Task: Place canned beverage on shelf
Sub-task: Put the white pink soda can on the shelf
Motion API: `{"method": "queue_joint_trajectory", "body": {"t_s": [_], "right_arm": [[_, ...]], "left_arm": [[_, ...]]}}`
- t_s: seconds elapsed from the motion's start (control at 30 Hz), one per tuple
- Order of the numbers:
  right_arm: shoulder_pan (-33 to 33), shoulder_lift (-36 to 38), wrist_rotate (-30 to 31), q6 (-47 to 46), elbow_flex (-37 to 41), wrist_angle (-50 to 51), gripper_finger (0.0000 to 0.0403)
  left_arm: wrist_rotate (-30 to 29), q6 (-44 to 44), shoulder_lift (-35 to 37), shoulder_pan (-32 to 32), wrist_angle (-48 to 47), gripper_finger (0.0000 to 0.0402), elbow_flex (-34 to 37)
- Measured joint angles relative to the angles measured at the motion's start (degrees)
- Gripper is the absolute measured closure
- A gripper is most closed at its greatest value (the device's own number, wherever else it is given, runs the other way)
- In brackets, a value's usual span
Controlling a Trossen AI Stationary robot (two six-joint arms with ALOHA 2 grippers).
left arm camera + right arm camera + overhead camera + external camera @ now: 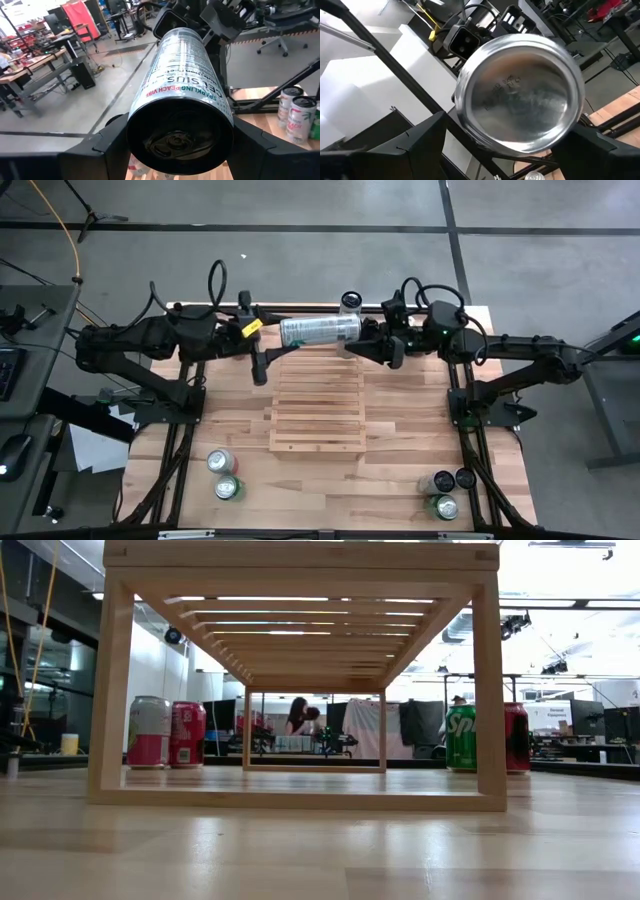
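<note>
One Celsius can (320, 330) lay on its side in the air above the far end of the single slatted shelf (317, 405), clamped at one end by the left tool (268, 332), with the right tool (372, 340) open around the other. Six more cans stood on the worktop (400, 470). The left wrist view showed the can's label.

Both dark arms reach inward from opposite sides at the far edge of the counter, forearms held roughly level and wrists pointing at each other. The left gripper (272, 332) faces right with its jaws set partly apart, pressed against the two sides of one end of a can (320, 330) that lies horizontal between the arms. The right gripper (368, 340) faces left, its jaws spread wide around the can's opposite end, one finger (415, 145) dark on either side of it. The elbows bend back toward the bases at the counter's left and right sides.
</note>
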State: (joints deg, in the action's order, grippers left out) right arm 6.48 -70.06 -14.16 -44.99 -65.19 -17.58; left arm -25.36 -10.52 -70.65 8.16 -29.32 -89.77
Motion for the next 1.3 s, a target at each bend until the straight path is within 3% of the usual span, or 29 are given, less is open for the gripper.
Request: {"method": "queue_joint_trajectory", "body": {"t_s": [0.33,0.5,0.8,0.97,1.03,1.2,1.3], "right_arm": [[0.0,-0.5,0.2,0.6,0.0,-1.2,0.0091],[-0.2,-0.9,0.4,0.5,0.0,-0.9,0.0091],[-0.3,-0.9,-0.3,1.4,0.0,-0.8,0.0094],[-0.3,-0.9,-0.6,1.2,0.0,-0.8,0.0134],[-0.3,-0.9,-0.6,0.8,0.0,-0.4,0.0157],[-0.1,-0.8,-1.5,1.6,0.0,-0.4,0.0159],[0.8,-0.2,-2.4,1.6,0.0,0.1,0.0159]], "left_arm": [[8.1,2.9,-0.7,0.0,-1.5,0.0167,0.1],[3.8,2.1,-1.2,0.1,-0.6,0.0167,0.1],[3.9,0.9,-1.7,-0.3,-0.5,0.0167,0.1],[4.1,1.7,-1.7,-0.3,-0.6,0.0166,0.0],[3.9,2.6,-1.7,-0.3,-0.9,0.0145,0.0],[3.9,3.5,-1.6,-0.3,-0.8,0.0062,0.0],[3.3,3.6,-0.2,-0.3,-1.6,0.0040,0.0]]}}
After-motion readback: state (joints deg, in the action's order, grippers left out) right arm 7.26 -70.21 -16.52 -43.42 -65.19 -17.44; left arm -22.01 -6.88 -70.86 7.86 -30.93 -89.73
